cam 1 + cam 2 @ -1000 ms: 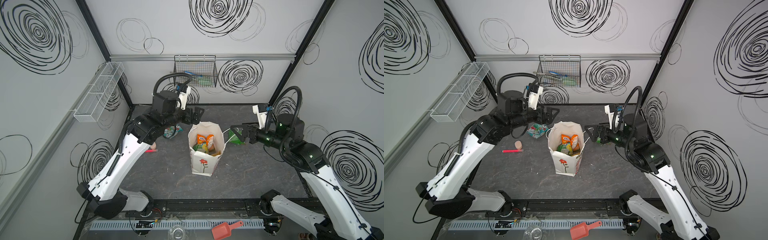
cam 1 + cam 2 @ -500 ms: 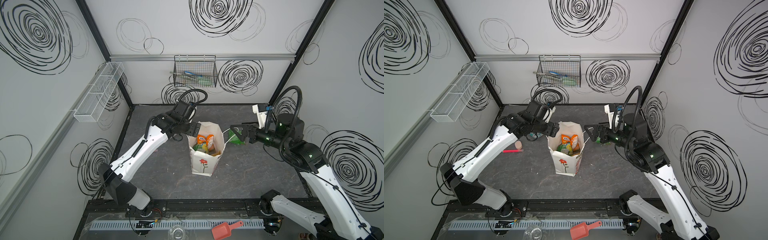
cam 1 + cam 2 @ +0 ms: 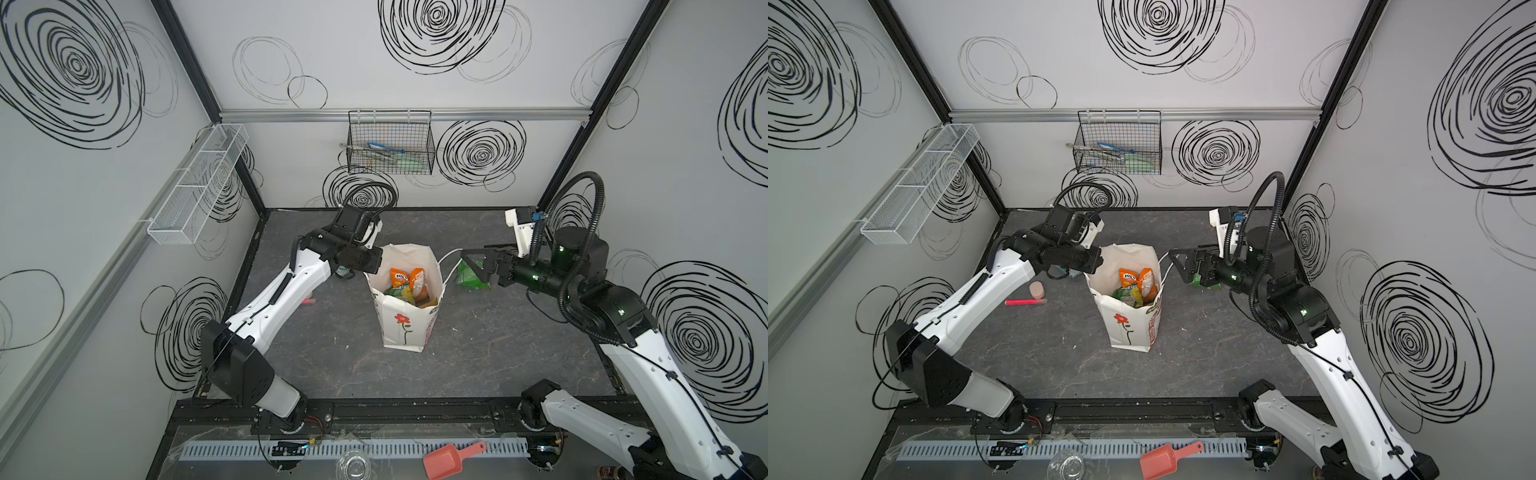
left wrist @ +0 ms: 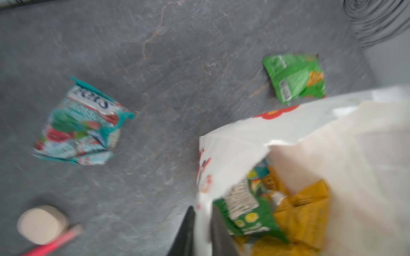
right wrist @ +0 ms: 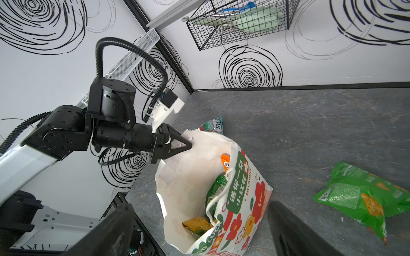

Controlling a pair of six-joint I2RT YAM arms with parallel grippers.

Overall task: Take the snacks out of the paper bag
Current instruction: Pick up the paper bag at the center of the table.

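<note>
While steadying the paper bag point(image 5: 248, 195) for unpacking, grips its top rim with the left claw point(image 5: 188, 145), fingers point(image 4: 186, 239) pressed together on a single wall of paper. Holds the right claw point(image 3: 476, 266) on the opposite side of the bag mouth, just outside it, jaws spread wide and empty, with a loose cord handle point(image 3: 451, 254) drooping just ahead of the tips. Has yet to lift out the orange packet point(image 3: 408, 278), green packet point(image 3: 400, 292) and yellow packet point(image 4: 308, 199), jumbled upright just beyond and below the left fingertips, inside the bag. Has two snacks out on the table point(image 3: 498, 353): a teal-white packet point(image 4: 82, 124) behind and below the left claw, outside the pinched wall, and a second green packet point(image 5: 359, 197) lying directly under the right claw. Should find the packets light, crinkly and slick, puffed with air and easy to crush or let slip; would do best to nip one by its flat crimped top edge, preferably the orange one's, highest and nearest the open jaws. Should treat the bag as soft, thin and quick to tear or tip, so better braced at the rim than tugged.
</note>
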